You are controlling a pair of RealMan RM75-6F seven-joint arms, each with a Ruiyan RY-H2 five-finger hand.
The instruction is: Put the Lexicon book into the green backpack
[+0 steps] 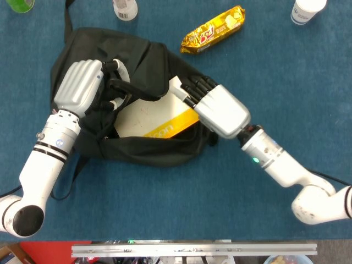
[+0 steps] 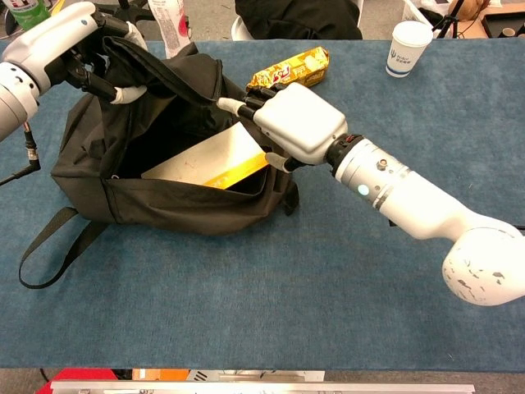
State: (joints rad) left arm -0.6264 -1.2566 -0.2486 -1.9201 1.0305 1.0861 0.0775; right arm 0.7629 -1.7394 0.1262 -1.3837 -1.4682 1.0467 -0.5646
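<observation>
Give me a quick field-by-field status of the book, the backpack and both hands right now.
book: white and yellow book lies partly inside the backpack opening, far corner sticking out
backpack: dark backpack on its side on the blue table, mouth open
left hand: left hand grips the upper flap, holding the mouth open
right hand: right hand moves away from the book's far end at the opening
nearby: gold snack pack and paper cup beyond the backpack
step: book not yet fully in

blue table, backpack, snack pack
</observation>
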